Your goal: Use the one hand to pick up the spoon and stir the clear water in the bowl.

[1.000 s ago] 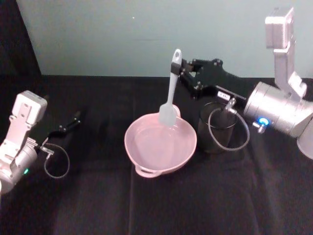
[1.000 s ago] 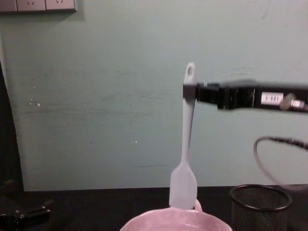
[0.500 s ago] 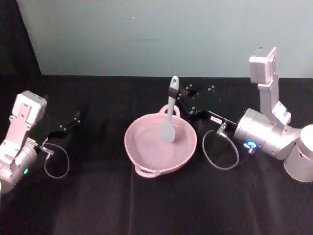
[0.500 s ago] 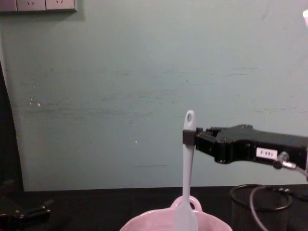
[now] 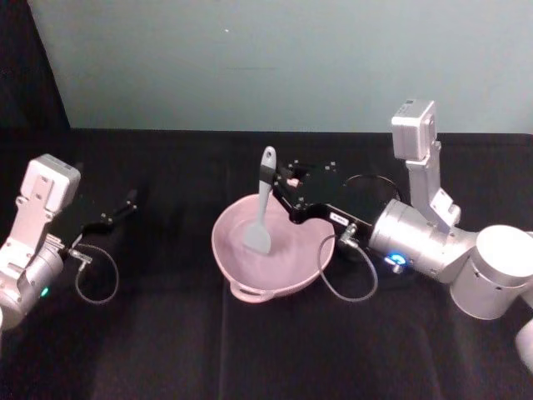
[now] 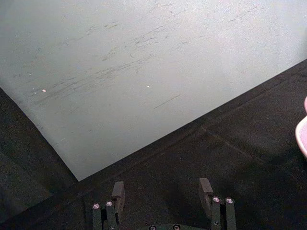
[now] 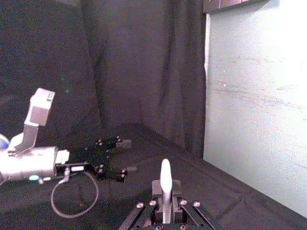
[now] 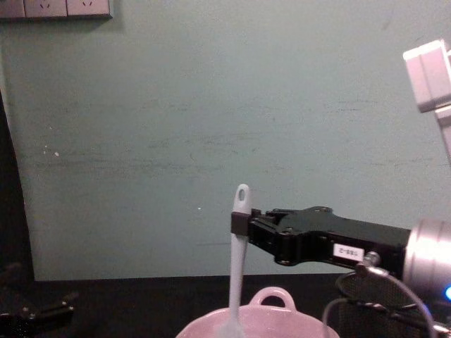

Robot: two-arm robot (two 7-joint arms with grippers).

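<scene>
Head view, centre: right gripper (image 5: 270, 177) clamped on spoon (image 5: 261, 208), blade in pink bowl (image 5: 291, 260).
Parked: left gripper (image 5: 125, 204), frame left, jaws apart.

My left gripper (image 6: 162, 186) hangs, fingers apart, over black cloth (image 6: 240, 153) — pale green wall (image 6: 144, 52) ahead, sliver of bowl (image 6: 303, 136) alongside.

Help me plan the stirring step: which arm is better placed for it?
Right. The right gripper is shut on the spoon, whose head is down in the bowl. The left gripper sits open over the table, well to the bowl's left, holding nothing.
</scene>
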